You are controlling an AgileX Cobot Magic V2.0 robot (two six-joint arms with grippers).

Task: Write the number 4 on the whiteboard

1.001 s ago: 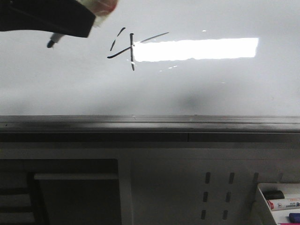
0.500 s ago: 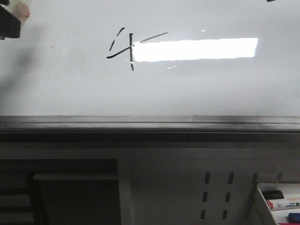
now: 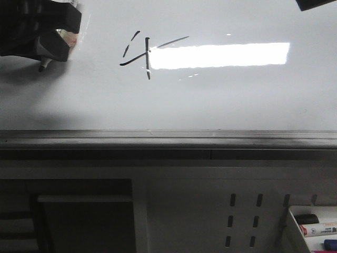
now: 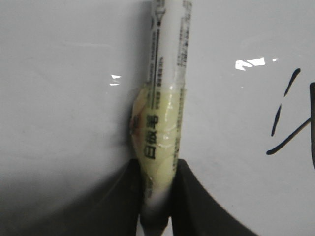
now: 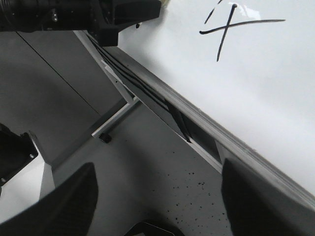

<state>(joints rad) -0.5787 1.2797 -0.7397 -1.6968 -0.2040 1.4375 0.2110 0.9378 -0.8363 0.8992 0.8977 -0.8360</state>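
Observation:
The whiteboard (image 3: 221, 100) is a glossy white board, and the number 4 (image 3: 140, 55) is drawn on it in thin black strokes left of a bright light reflection. At the board's upper left, my left gripper (image 3: 57, 38) is shut on a white marker (image 4: 167, 73) wrapped in yellowish tape; its dark tip (image 3: 41, 67) hangs close to the board, well left of the number 4 (image 4: 291, 118). My right gripper (image 5: 157, 199) is open and empty, off the board over the grey floor; the number 4 (image 5: 227, 24) shows far ahead of it.
A grey metal rail (image 3: 168, 138) runs along the whiteboard's near edge. Below it is a perforated panel (image 3: 245, 219), and a white tray (image 3: 293, 227) with markers sits at the bottom right. A dark part of the right arm (image 3: 316, 3) pokes in at the top right corner.
The left gripper with the marker slid almost out of view to the left, then came back lower at the upper left. A dark arm part appeared at the top right. The number 4 is unchanged.

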